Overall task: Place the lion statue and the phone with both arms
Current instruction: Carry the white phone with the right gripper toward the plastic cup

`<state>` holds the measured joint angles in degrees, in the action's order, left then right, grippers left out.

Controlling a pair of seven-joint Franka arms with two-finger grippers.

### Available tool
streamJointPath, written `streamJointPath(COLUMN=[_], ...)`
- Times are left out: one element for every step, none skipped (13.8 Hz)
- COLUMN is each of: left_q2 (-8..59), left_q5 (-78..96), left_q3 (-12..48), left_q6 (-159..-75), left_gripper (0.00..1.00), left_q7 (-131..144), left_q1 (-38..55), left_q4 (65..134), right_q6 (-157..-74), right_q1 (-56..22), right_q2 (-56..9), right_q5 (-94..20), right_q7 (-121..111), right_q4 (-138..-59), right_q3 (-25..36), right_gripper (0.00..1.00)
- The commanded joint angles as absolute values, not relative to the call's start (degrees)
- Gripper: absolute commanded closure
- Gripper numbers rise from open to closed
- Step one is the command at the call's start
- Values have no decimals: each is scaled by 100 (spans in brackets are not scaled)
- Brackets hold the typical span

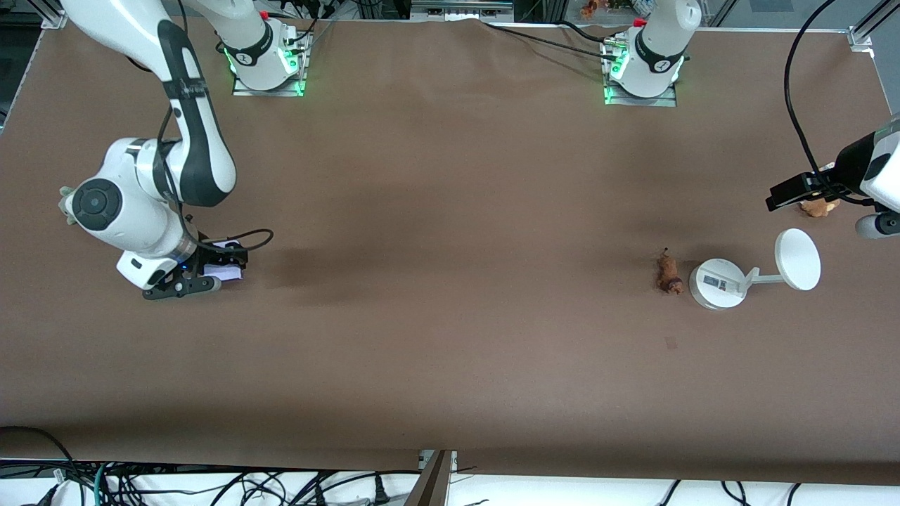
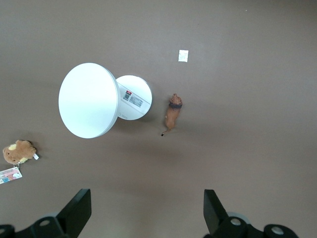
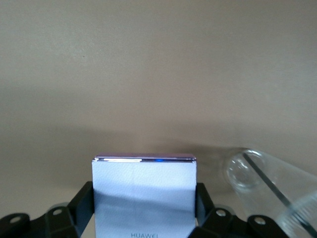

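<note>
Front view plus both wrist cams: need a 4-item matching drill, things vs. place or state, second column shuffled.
Things:
1. phone
2. lion statue
3. left gripper
4. brown plush

Places or states:
A. open, up in the air over the table
B. lying on the table beside the white stand's round base
C. clamped in the shut right gripper
D. lying on the table with a card tag, toward the left arm's end

Pairs: 1-C, 2-B, 3-A, 4-D

White arms with black joints, green-lit bases.
</note>
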<state>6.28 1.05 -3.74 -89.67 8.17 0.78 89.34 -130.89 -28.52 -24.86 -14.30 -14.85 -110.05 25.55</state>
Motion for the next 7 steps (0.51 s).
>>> streamJointPath(left_q2=[721,721,721,721,721,721,721], left_q5=[246,246,246,246,246,246,246], left_q3=[-404,-404,-404,-404,-404,-404,-404], left_q6=[-8815,-8815,-8815,-8815,-8815,-8815,-8815], left_gripper=[0,0,0,0,0,0,0], left_q7=[686,686,686,686,677,677,677], left_q1=[70,70,70,70,62,62,62], left_q4=[8728,8728,8728,8728,8728,8728,8728], right_q6=[-13463,-13639,-13789,-13894,-13956,-14027,-14062], right_q1=[-2839,-2839,-2839,-2839,-2848,-2848,-2848], right_q2=[-2732,-2873,-2987,-3084,-3155,-3207,-3243], right_q5=[-1705,-1714,-1723,-1731,-1740,-1740,-1740], right_q7=[-1688,-1688,-1688,-1688,-1688,-1679,-1679], right_q4=[-11030,-11030,-11039,-11039,-11039,-11039,-11039], right_q3=[2540,2531,2514,2505,2479,2479,2470], right_gripper=[38,38,38,38,38,38,38])
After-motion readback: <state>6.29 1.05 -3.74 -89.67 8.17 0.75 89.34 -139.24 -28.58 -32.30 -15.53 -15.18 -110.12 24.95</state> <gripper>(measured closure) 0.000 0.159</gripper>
